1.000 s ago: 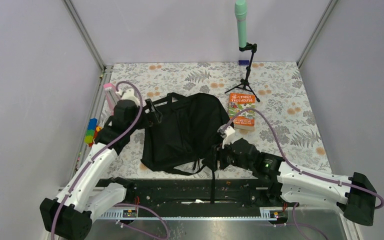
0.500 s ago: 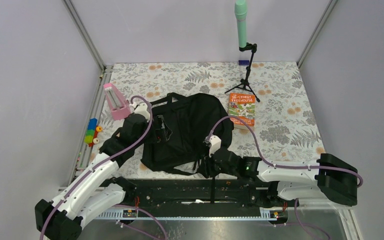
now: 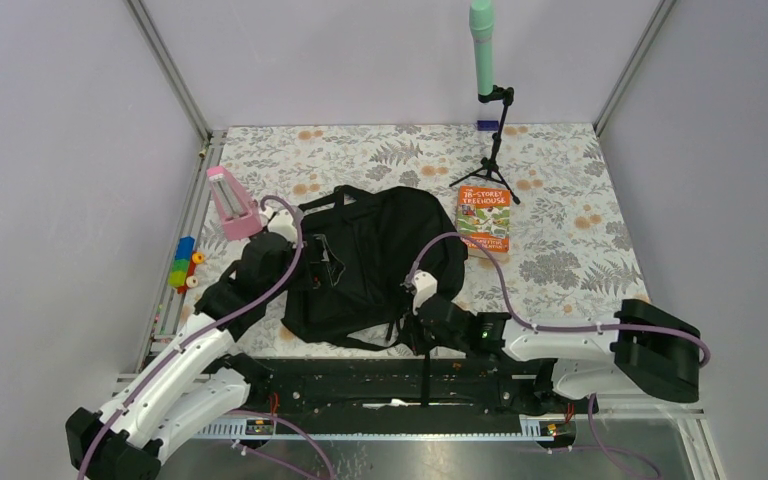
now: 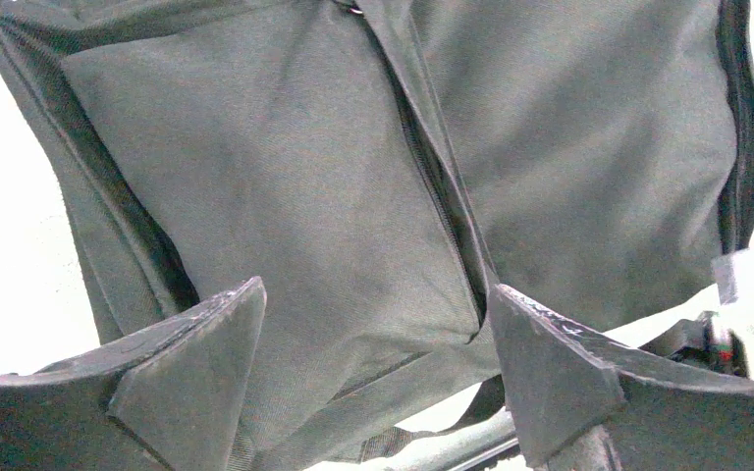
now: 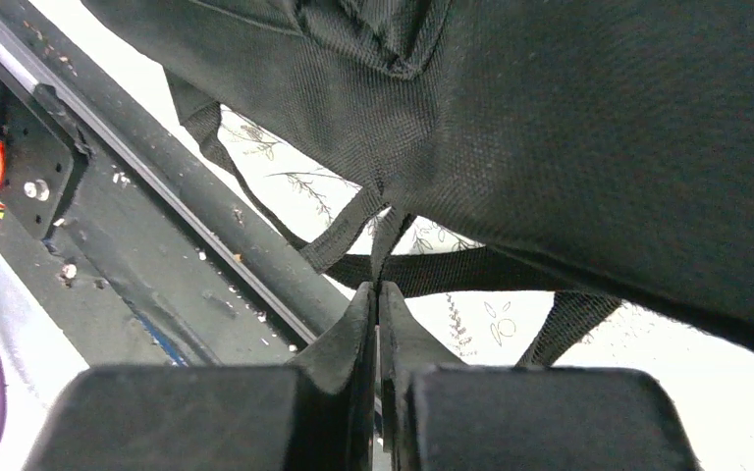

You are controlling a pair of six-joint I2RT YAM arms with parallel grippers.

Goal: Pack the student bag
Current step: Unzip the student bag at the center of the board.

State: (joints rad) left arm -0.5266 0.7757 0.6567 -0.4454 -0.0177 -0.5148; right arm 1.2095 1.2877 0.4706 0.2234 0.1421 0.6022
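Two grippers are engaged with the student bag (image 3: 370,262), which is laid flat at the middle of the table (image 3: 570,180), just left of a book (image 3: 484,222). The left gripper (image 4: 373,294) is held with its fingers wide apart well above the fabric on the bag's left side, a zipper (image 4: 434,191) framed between them, probably so the opening can be reached. The right gripper (image 5: 378,291) is pressed together at the bag's near edge, with a thin strap (image 5: 382,245) apparently pinched between its tips, likely to anchor the bag during opening.
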